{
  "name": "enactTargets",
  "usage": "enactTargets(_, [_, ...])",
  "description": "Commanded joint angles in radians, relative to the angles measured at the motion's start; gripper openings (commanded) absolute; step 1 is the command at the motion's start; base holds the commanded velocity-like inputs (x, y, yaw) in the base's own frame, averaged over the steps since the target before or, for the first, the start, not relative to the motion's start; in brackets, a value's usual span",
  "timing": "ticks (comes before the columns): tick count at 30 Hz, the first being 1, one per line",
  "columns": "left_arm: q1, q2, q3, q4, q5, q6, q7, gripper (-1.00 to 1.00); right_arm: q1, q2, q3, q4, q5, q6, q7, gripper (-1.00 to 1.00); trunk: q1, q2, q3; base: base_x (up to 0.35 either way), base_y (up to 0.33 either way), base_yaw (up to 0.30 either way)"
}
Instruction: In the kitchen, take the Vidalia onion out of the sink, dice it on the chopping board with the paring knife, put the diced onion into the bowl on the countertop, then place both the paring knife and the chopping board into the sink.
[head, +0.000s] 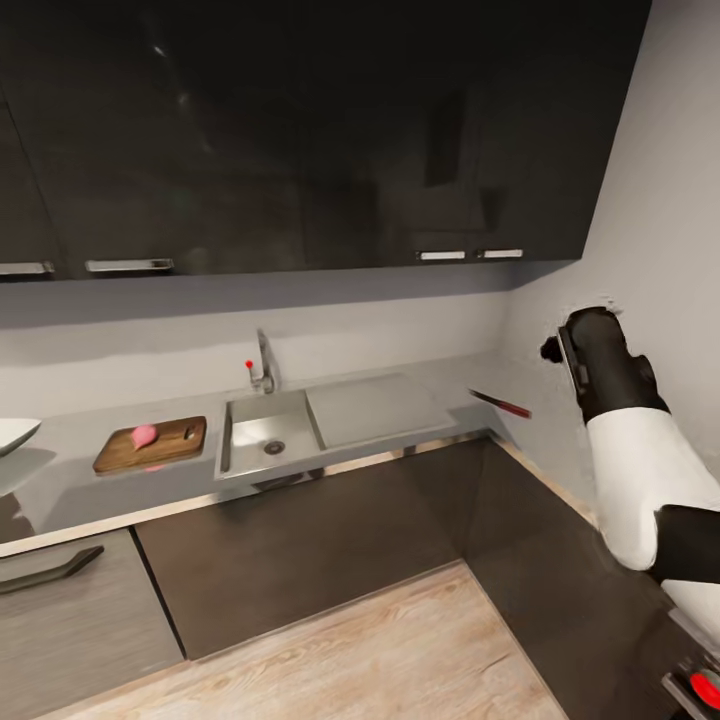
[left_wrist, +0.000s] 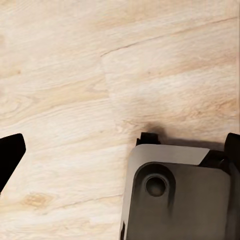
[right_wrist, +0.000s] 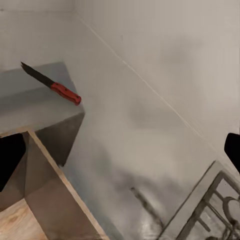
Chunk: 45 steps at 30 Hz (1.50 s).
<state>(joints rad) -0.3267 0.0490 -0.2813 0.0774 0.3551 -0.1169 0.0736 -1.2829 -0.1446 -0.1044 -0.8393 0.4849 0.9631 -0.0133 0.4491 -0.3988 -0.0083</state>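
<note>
Small pinkish round Vidalia onion (head: 145, 434) rests on the brown wooden chopping board (head: 152, 444), on the glossy grey countertop (head: 70, 455) left of the grey steel sink (head: 268, 432). Slim paring knife with dark blade and red handle (head: 500, 402) lies on the countertop's right end — near the corner. Right gripper (head: 575, 362) is raised beside the wall, apart from the knife; jaw state cannot be told. White bowl (head: 14, 436) at far left.

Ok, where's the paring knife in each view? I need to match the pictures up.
Head view: knife on the countertop, right of the sink, near the corner by the wall.
Right wrist view: knife on the grey counter, red handle toward the wall.
Left wrist view: not there, just wooden floor.
Shared landmark: the counter's right end under the knife.
</note>
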Motion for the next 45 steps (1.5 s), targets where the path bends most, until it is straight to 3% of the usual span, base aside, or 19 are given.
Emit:
enactTargets(1, [-0.002, -0.001, -0.009, 0.004, 0.007, -0.006, 0.000, 1.00, -0.004, -0.019, -0.001, 0.015, -0.011, 0.003, 0.032, 1.00, 0.001, -0.001, -0.001, 0.311, 0.000, 0.000])
enactTargets(3, [-0.002, -0.002, -0.009, 0.004, 0.007, -0.006, 0.000, 1.00, -0.012, -0.063, -0.002, 0.048, -0.017, 0.003, 0.156, 1.00, 0.001, -0.001, -0.001, 0.314, 0.000, 0.000])
enactTargets(5, [-0.002, -0.003, -0.009, 0.004, 0.007, -0.006, 0.000, 1.00, -0.015, -0.081, 0.000, 0.059, -0.016, 0.004, 0.233, 1.00, 0.001, -0.001, -0.001, 0.317, 0.000, 0.000])
enactTargets(10, [-0.002, -0.002, -0.008, 0.004, 0.007, -0.006, 0.000, 1.00, -0.017, -0.114, 0.017, 0.075, 0.025, 0.005, 0.362, 1.00, 0.001, -0.001, -0.001, 0.318, 0.000, 0.000])
enactTargets(14, [-0.002, -0.001, -0.007, 0.004, 0.007, -0.006, 0.000, 1.00, -0.017, -0.122, 0.019, 0.080, 0.040, 0.005, 0.434, 1.00, 0.001, -0.001, -0.001, 0.319, 0.000, 0.000])
enactTargets(25, [-0.002, 0.000, -0.007, 0.004, 0.007, -0.006, 0.000, 1.00, -0.015, -0.124, 0.020, 0.111, 0.095, 0.003, 0.469, 1.00, 0.001, -0.001, -0.001, 0.319, 0.000, 0.029])
enactTargets(28, [-0.002, 0.001, -0.007, 0.004, 0.007, -0.006, 0.000, 1.00, -0.013, -0.124, 0.020, 0.128, 0.141, -0.013, 0.470, 1.00, 0.001, -0.001, -0.001, 0.319, -0.028, 0.149])
enactTargets(33, [-0.002, 0.001, -0.007, 0.004, 0.007, -0.006, 0.001, 1.00, -0.012, -0.125, 0.018, 0.171, 0.168, -0.046, 0.471, 1.00, 0.001, -0.001, -0.001, 0.319, -0.074, 0.052])
enactTargets(36, [-0.002, 0.002, -0.007, 0.004, 0.007, -0.006, 0.001, 1.00, -0.012, -0.140, 0.017, 0.217, 0.175, -0.092, 0.472, 1.00, 0.001, -0.001, -0.001, 0.301, -0.092, 0.013])
enactTargets(40, [-0.002, 0.002, -0.007, 0.004, 0.007, -0.006, 0.001, 1.00, -0.012, -0.186, 0.015, 0.313, 0.176, -0.198, 0.483, 1.00, 0.001, -0.001, -0.001, 0.082, -0.047, 0.002])
enactTargets(45, [-0.002, 0.001, -0.007, 0.004, 0.007, -0.006, 0.001, 1.00, -0.012, -0.231, 0.014, 0.368, 0.177, -0.270, 0.567, 1.00, 0.001, -0.001, -0.001, 0.013, -0.016, 0.000])
